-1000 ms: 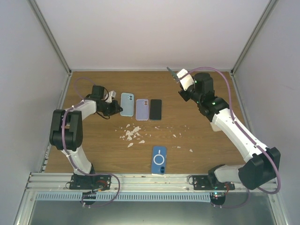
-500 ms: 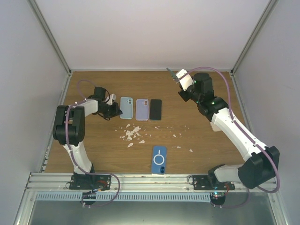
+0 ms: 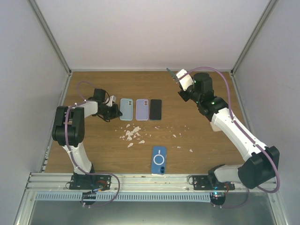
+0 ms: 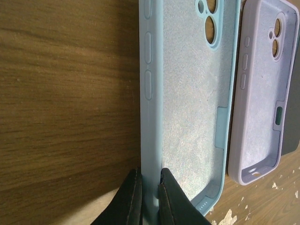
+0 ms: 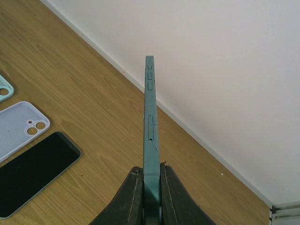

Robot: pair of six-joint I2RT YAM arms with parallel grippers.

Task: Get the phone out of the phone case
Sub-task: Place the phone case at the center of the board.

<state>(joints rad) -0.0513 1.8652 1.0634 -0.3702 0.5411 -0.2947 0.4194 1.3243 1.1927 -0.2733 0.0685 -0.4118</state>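
Phone (image 5: 149,122) is hanging well up and right of the emptied blue case (image 4: 187,103), clenched edge-on in the right jaws. The left jaws, pinching the case's wall, are dragging it slightly nearer along the bench (image 4: 65,93). Separation looks complete.

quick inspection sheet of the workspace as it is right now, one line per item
surface: wooden table, brown grain.
job's things: light blue case empty, open side up on the table; teal phone held edge-on above the table.
other things: lilac case empty, beside the light blue one; black phone flat next to it; blue case with white ring near the front edge, contents cannot be told.
clutter: white crumbs scattered mid-table.
grippers: left gripper shut on the light blue case's side wall; right gripper shut on the teal phone.
cables: purple cables run along both arms.
surroundings: white walls; metal rail at the near edge.
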